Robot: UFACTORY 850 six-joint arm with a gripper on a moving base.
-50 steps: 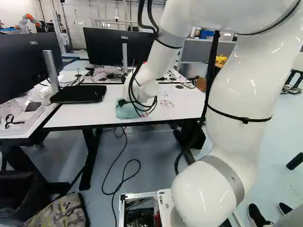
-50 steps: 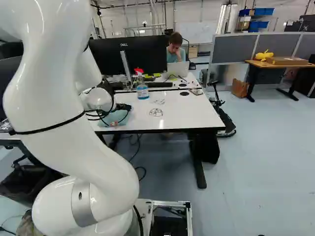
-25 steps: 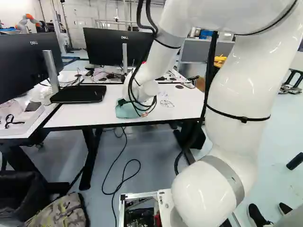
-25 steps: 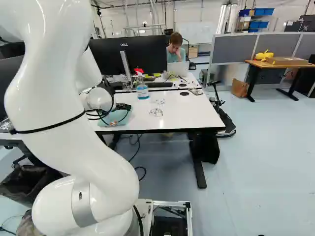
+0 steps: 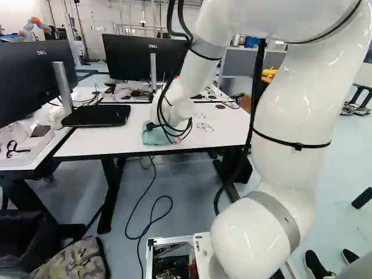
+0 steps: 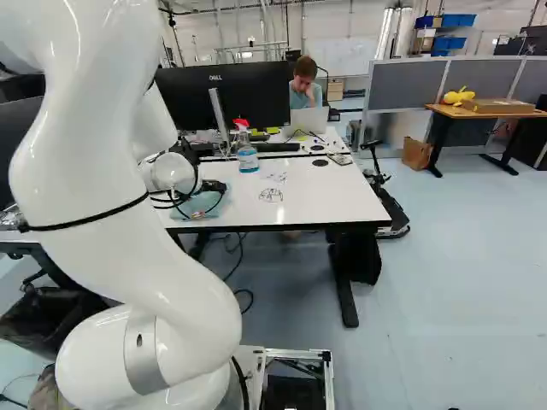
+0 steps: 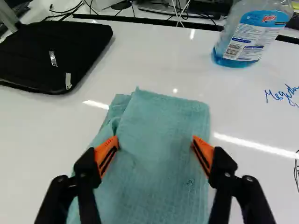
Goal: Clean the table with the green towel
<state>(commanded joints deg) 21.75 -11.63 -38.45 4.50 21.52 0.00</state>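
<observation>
grey partitions behind a wooden desk, pale floor

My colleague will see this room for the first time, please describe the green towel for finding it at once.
Find the white table, then the open gripper above its near edge. Under it lies the pale blue-green towel, folded. Unlike the flat black case and the spray bottle, it is textured cloth.
</observation>
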